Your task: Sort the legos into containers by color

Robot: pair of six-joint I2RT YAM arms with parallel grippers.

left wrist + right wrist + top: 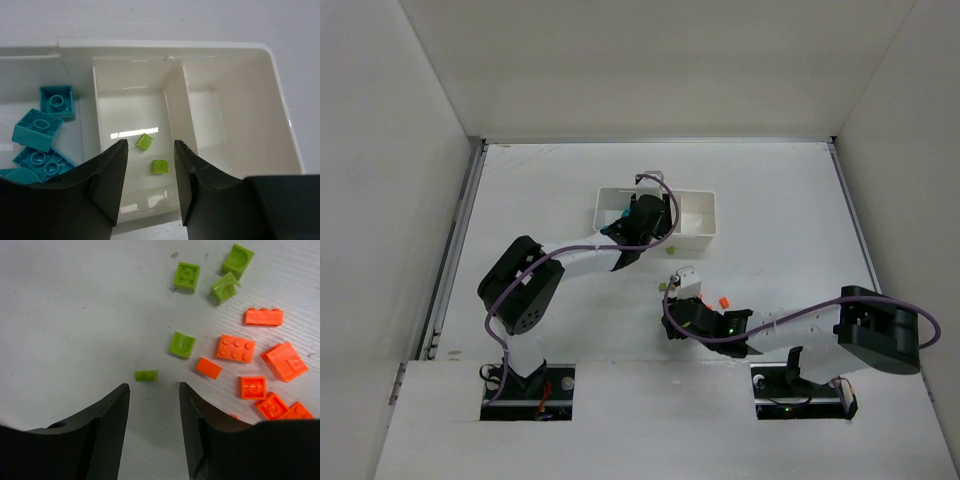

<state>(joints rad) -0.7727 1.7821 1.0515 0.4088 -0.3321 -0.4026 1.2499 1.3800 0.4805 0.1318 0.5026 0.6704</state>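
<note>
The white tray (pixel 280 105) has three compartments. The left one holds several teal-blue legos (pixel 37 129), the middle one two lime-green legos (pixel 160 166), and the right one (pixel 240 125) holds nothing. My left gripper (pixel 150 143) is open and empty above the middle compartment; in the top view it (pixel 645 215) hovers over the tray (pixel 698 215). My right gripper (pixel 153 386) is open and empty just above the table, with a tiny lime-green lego (pixel 146 375) right in front of its tips. Several more lime-green legos (pixel 182 344) and orange legos (pixel 235 348) lie ahead to the right.
In the top view the right gripper (pixel 678 300) sits low over the table, with an orange lego (pixel 723 302) beside it and a green one (pixel 672 250) between it and the tray. White walls enclose the table on three sides.
</note>
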